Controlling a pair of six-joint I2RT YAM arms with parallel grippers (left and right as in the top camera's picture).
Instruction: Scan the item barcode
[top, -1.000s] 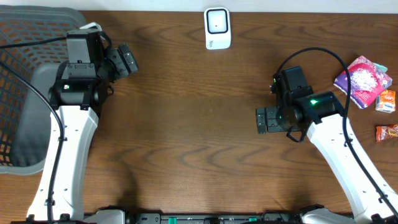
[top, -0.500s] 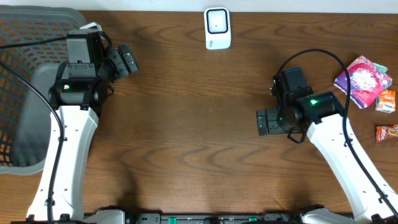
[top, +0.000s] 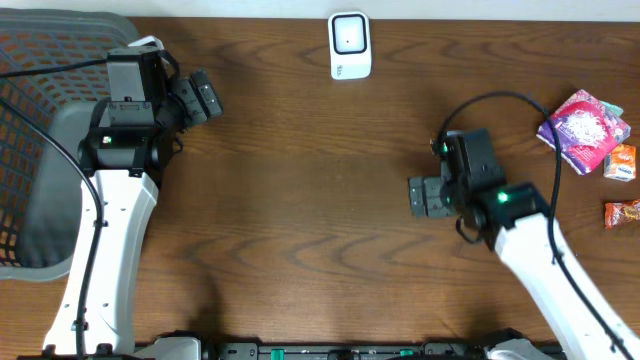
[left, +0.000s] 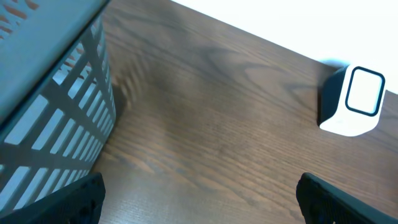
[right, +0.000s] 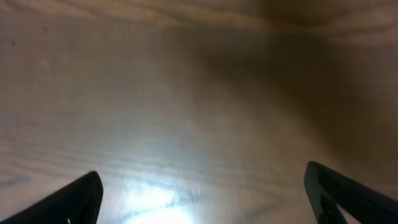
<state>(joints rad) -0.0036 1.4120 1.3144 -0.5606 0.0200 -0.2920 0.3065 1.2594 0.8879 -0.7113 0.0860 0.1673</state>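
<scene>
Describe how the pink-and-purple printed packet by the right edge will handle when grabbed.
The pink-and-purple printed packet looks like a soft pouch, so it probably crumples and weighs little. Lying flat, it should not roll.

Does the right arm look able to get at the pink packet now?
Probably yes: the right gripper is open and empty, nothing stands between, though it points away from the pink packet.

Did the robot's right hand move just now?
Yes, a little. The right hand slid slightly left in the overhead view, farther from the pink packet.
</scene>
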